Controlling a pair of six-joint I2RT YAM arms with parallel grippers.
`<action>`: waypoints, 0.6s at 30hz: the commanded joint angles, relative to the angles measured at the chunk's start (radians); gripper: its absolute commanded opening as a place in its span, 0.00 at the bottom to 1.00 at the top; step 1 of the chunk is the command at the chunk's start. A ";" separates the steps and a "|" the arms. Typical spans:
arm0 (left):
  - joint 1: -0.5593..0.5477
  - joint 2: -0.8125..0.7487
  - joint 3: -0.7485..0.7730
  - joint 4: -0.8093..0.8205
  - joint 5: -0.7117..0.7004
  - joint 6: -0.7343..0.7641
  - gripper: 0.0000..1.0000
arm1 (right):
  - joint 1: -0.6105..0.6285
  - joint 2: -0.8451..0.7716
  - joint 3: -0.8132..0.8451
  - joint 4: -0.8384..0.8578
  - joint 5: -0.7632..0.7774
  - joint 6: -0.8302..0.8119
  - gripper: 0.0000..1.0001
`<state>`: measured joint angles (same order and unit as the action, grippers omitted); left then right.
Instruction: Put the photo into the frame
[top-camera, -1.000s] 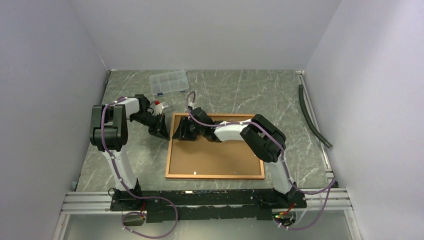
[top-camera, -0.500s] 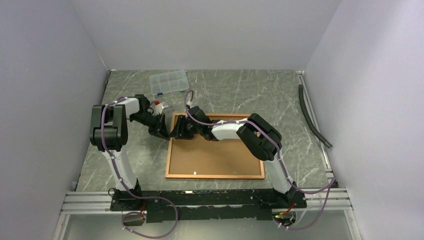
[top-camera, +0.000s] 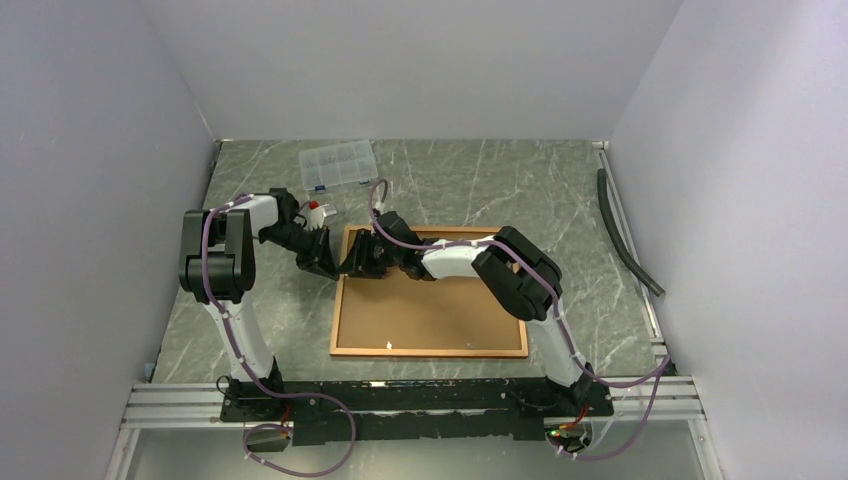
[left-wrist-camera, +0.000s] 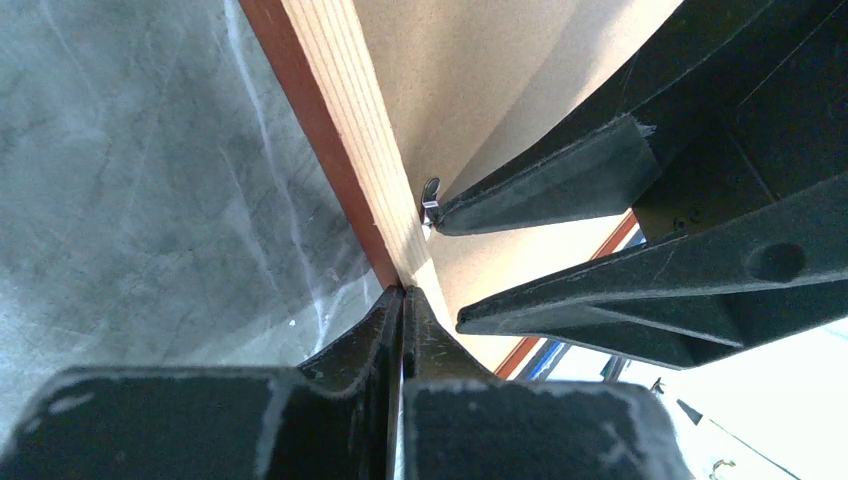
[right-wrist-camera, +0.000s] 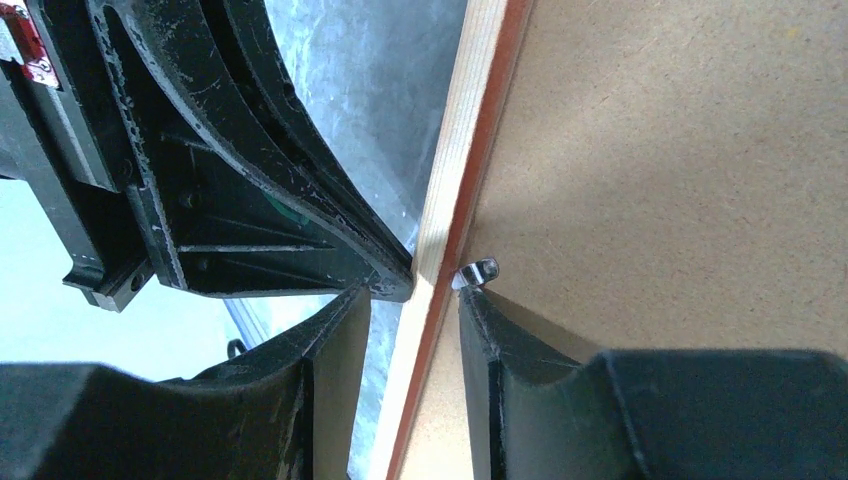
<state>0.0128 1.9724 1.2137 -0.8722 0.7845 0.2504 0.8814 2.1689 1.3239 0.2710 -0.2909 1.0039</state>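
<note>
The frame (top-camera: 430, 352) lies face down on the table with a brown backing board (top-camera: 430, 315) filling it. The photo is hidden. My left gripper (top-camera: 327, 268) is shut and empty. Its tip (left-wrist-camera: 403, 292) touches the outer side of the frame's left border (left-wrist-camera: 340, 130) near the far corner. My right gripper (top-camera: 352, 262) is open and straddles that same border (right-wrist-camera: 470, 130). One finger is outside the border and the other is on the board, at a small metal tab (right-wrist-camera: 478, 271).
A clear plastic compartment box (top-camera: 338, 164) sits at the back left. A small red-and-white item (top-camera: 316, 207) lies near the left arm. A dark hose (top-camera: 625, 235) lies along the right wall. Marbled grey tabletop (top-camera: 480, 180) shows around the frame.
My right gripper has shifted slightly left along the board to the frame's left border. My left gripper has stayed put.
</note>
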 joint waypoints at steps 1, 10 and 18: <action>-0.014 -0.026 -0.021 0.009 0.026 0.017 0.06 | 0.020 0.033 0.008 0.038 0.082 0.010 0.42; -0.014 -0.026 -0.026 0.009 0.019 0.023 0.06 | 0.031 -0.051 -0.094 0.042 0.137 0.035 0.45; -0.014 -0.030 -0.021 0.007 0.023 0.018 0.06 | 0.030 -0.074 -0.121 0.054 0.130 0.065 0.46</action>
<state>0.0135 1.9678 1.2037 -0.8677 0.7898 0.2527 0.9058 2.1365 1.2453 0.3599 -0.1997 1.0588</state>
